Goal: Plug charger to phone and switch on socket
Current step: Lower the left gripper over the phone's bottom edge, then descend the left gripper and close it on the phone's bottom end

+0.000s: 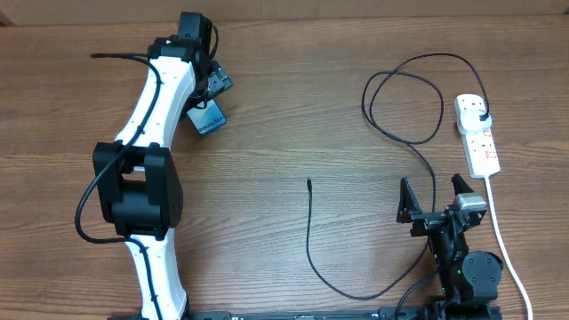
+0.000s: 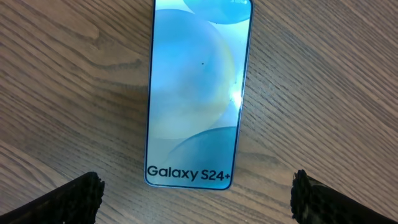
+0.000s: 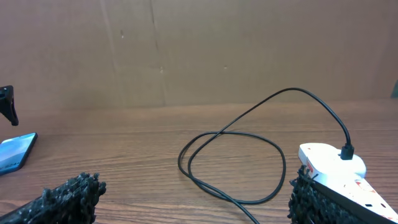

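Observation:
The phone lies flat on the wooden table, its light-blue screen up and its text end toward my left gripper. That gripper hovers above it, open, its black fingertips wide on either side of the phone's near end and touching nothing. The charger trails across the table from its loose tip through a loop to a black plug seated in the socket. My right gripper stands open and empty near the front edge, left of the socket.
The socket's thick white cord runs down the right side past my right arm's base. My left arm stretches from the front left up to the far side. A brown board wall closes off the back.

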Controlling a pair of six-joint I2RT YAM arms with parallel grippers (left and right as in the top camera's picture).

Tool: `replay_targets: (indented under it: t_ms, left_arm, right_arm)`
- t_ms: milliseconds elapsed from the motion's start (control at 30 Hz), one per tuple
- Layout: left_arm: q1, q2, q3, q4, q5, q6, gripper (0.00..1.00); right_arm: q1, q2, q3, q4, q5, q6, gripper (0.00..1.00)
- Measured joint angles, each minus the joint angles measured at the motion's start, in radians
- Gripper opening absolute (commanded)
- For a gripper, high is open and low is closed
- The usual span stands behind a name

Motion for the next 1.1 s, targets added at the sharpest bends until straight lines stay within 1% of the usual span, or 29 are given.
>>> replay_targets:
  t_ms: [367, 467, 700, 900, 1100]
  left_arm:
    - [-0.001, 0.000, 0.000, -0.008, -0.002, 0.008, 1.00]
    - [-0.001, 0.000, 0.000, -0.006, -0.022, 0.008, 1.00]
    - [0.011, 0.000, 0.000, 0.026, -0.045, 0.008, 1.00]
    - [0.055, 0.000, 0.000, 0.043, -0.023, 0.012, 1.00]
    - [0.087, 0.018, 0.000, 0.090, 0.042, 0.061, 1.00]
  right_arm:
    - [0.000, 0.000, 0.000, 0.000, 0.000, 0.000, 1.00]
    - [0.000, 0.000, 0.000, 0.000, 0.000, 0.000, 1.00]
    - [0.000, 0.000, 0.000, 0.000, 0.000, 0.000, 1.00]
    - [0.000, 0.000, 0.000, 0.000, 0.000, 0.000, 1.00]
    - [0.000, 0.000, 0.000, 0.000, 0.000, 0.000, 1.00]
